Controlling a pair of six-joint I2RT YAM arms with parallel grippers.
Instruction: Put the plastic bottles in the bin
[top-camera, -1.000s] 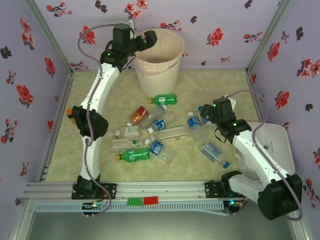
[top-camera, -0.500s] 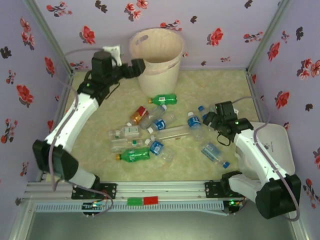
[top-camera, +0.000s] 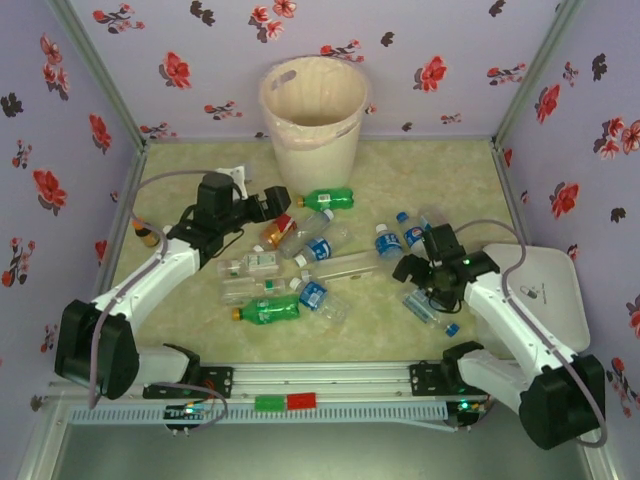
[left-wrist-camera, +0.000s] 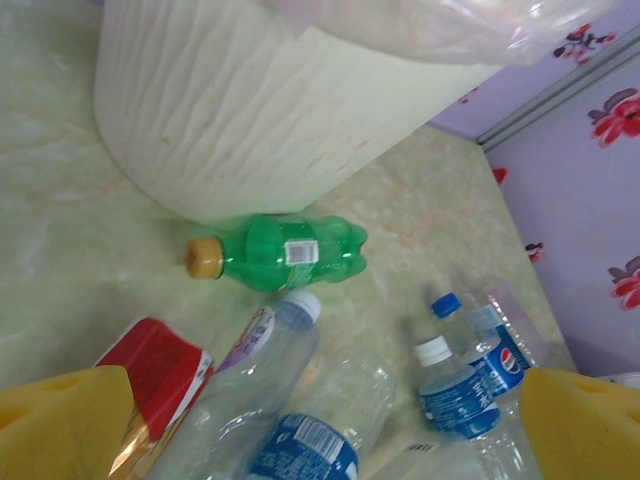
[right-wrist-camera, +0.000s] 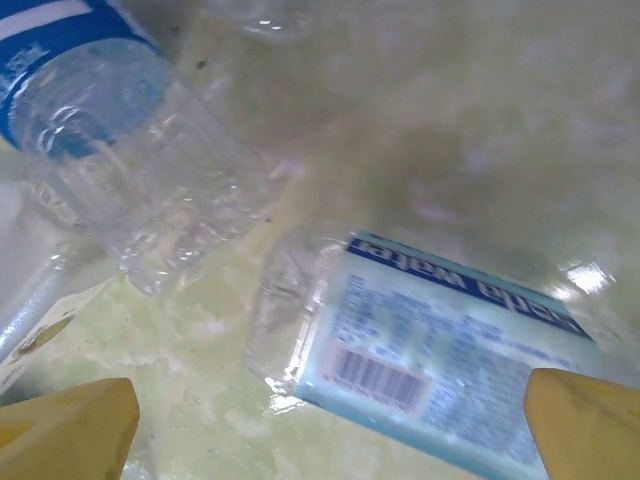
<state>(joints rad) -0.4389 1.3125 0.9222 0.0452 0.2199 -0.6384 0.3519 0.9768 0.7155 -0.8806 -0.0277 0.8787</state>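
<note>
left gripper (top-camera: 272, 205): has swung down from the bin (top-camera: 320, 150) to the pile's left edge, jaws spread, empty
right gripper (top-camera: 406, 270): has dropped nearer, spread wide above a clear pale-blue-labelled bottle (right-wrist-camera: 440, 350) (contact unclear)
plastic bottles (top-camera: 318, 248): crumpled, glossy, scattered mid-surface
bin: round, faintly ridged wall, thin liner, far centre

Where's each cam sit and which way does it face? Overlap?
Top external: above, behind arm bases, looking down at the table; both arms, left gripper, right gripper.
Left wrist: low, facing tall pale pink-beige plastic bin and green yellow-capped plastic bottle; yellow fingers.
Right wrist: close over clear blue-white-labelled plastic bottle; yellow fingers.
Shared: top and left wrist both show bin, green bottle.
</note>
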